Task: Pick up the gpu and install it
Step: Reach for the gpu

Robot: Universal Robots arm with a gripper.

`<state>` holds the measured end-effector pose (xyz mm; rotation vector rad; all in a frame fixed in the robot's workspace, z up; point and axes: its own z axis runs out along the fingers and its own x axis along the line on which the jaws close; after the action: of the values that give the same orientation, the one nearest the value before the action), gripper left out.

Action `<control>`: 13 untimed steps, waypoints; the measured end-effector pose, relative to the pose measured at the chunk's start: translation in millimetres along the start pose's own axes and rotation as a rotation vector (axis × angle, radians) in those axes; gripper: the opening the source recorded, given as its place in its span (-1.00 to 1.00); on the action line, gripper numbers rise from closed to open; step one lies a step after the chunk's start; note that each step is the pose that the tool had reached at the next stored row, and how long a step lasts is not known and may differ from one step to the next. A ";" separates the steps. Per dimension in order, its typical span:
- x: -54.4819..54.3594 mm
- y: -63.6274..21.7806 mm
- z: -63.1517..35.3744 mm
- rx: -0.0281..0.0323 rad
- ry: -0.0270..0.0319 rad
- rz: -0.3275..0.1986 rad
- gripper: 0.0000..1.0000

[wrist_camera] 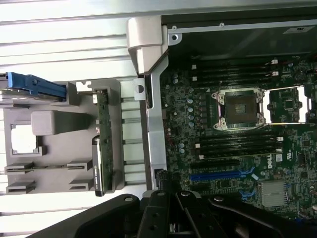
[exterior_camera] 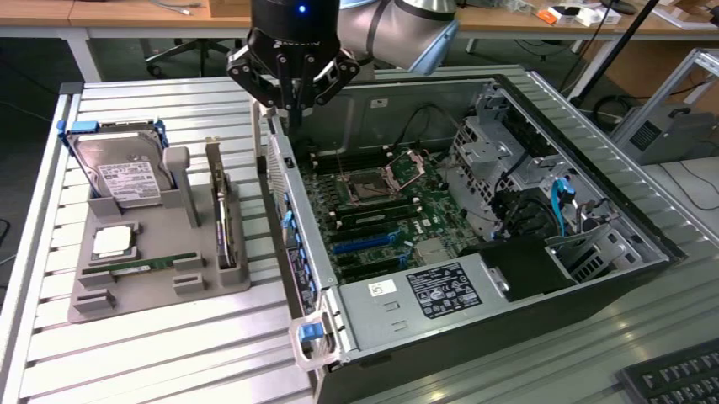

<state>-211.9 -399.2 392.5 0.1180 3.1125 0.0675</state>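
Gpu (exterior_camera: 225, 219), thin green board on edge in grey moulded holder (exterior_camera: 146, 295); black pincer (exterior_camera: 295, 108) clenched, empty, near metal case wall (exterior_camera: 286, 181)

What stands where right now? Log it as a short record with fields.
gripper: shut, empty, above the tray-side wall of the open black computer case
gpu: thin green circuit card with silver bracket, standing on edge in the grey holder tray, untouched
hard drive: silver box with blue handles, upright in the same tray
install: not yet done
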 end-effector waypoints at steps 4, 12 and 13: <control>2.0 -0.2 0.0 -0.0001 0.0000 0.000 -0.80; 13.9 -1.1 -0.3 -0.0001 -0.0001 0.000 -0.80; 14.6 -1.1 -0.3 -0.0001 -0.0001 0.000 -0.80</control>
<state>-226.5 -399.2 392.4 0.1180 3.1125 0.0676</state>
